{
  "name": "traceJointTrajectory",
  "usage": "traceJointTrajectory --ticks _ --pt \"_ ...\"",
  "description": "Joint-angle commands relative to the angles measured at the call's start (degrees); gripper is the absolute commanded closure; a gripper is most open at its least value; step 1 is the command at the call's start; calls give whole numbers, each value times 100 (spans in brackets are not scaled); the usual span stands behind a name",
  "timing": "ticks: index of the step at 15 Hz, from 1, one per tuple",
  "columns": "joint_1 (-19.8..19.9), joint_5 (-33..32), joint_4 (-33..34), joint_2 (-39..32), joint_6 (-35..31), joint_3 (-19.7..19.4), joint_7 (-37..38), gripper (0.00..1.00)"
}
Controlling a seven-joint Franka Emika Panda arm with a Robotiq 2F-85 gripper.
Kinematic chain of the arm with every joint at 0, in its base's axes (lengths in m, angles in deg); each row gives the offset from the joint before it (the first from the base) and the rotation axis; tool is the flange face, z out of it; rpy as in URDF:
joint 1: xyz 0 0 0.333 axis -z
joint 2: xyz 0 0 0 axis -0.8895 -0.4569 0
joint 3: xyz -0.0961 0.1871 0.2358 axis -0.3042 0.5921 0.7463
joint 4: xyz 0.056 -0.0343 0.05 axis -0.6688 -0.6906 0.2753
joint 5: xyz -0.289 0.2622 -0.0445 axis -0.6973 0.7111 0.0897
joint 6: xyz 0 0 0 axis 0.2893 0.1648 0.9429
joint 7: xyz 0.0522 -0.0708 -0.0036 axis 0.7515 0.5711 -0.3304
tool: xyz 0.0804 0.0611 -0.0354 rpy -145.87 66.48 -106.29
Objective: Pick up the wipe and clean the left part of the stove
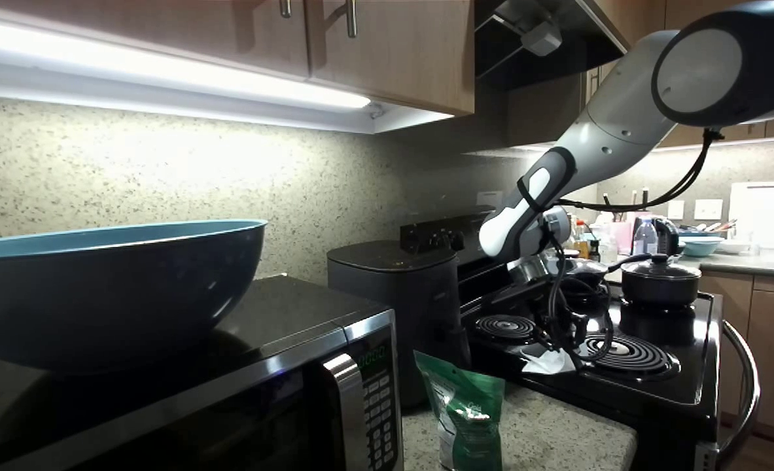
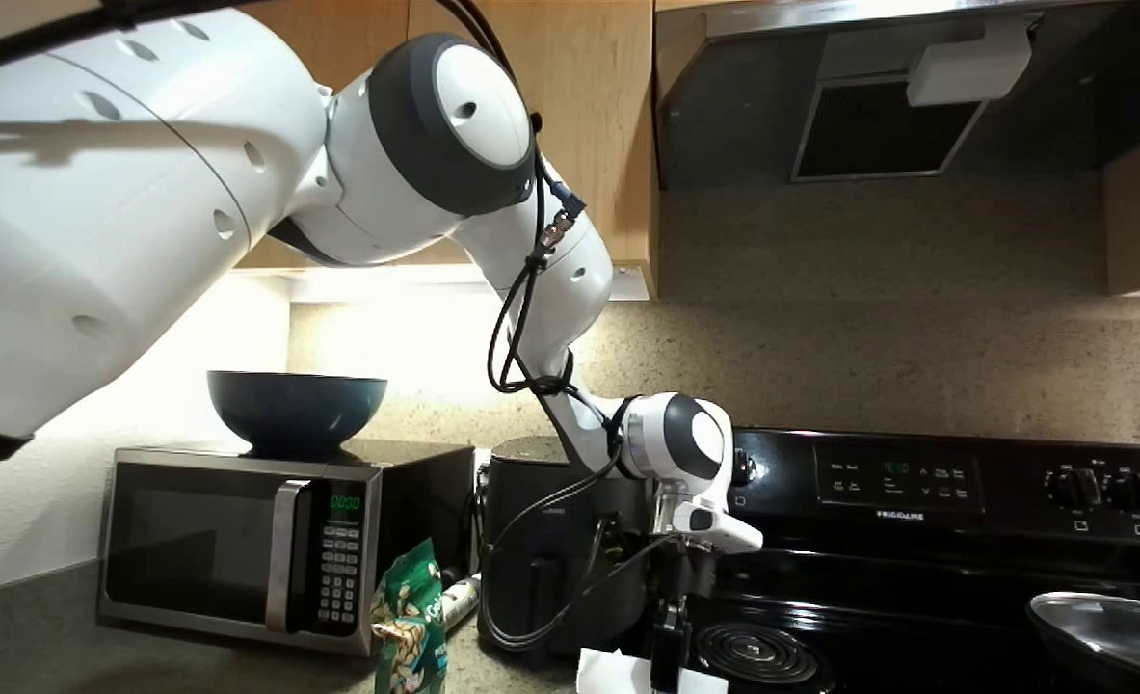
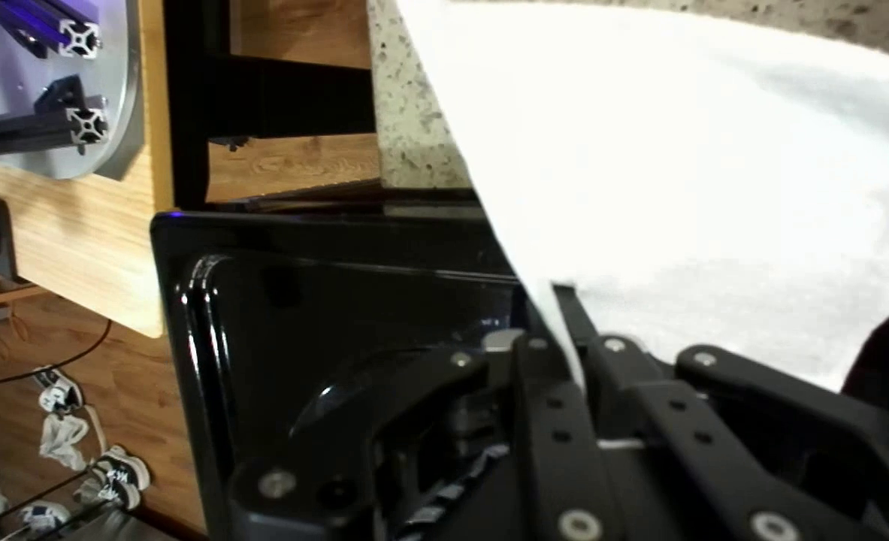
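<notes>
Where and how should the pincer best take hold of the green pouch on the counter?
Probably grip the green pouch by its top edge from above, jaws across its thickness: it stands roughly upright, flattened there and fuller below. The pincer holds the wipe, so should release that first.

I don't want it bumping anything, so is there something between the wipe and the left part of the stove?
Nothing visible stands between them: the gripper holds the wipe at the left edge of the stove. The lidded pot stands farther off on the right part, beyond the front left coil.
</notes>
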Motion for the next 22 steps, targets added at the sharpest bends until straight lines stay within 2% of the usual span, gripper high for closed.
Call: traceJointTrajectory --ticks 1,3,5,8,11,16,17,19,22 --pt "1 -66 -431 346 229 -19 -183 92" --pt "-79 -219 -394 320 150 -91 9 92" --pt "-308 -748 -271 234 -337 -236 437 92" --pt "-475 -1305 167 -3 -799 -251 795 92" --pt "-603 -1734 451 -204 -1565 -276 1215 92" --pt "-887 -2366 358 -132 -2606 -431 1595 93" --pt "-984 -2589 230 -5 -2687 -529 1653 68" --pt "-1155 -3038 18 229 -2913 -714 1844 62" --pt "-1352 -3634 -247 618 -3026 -892 2274 42"
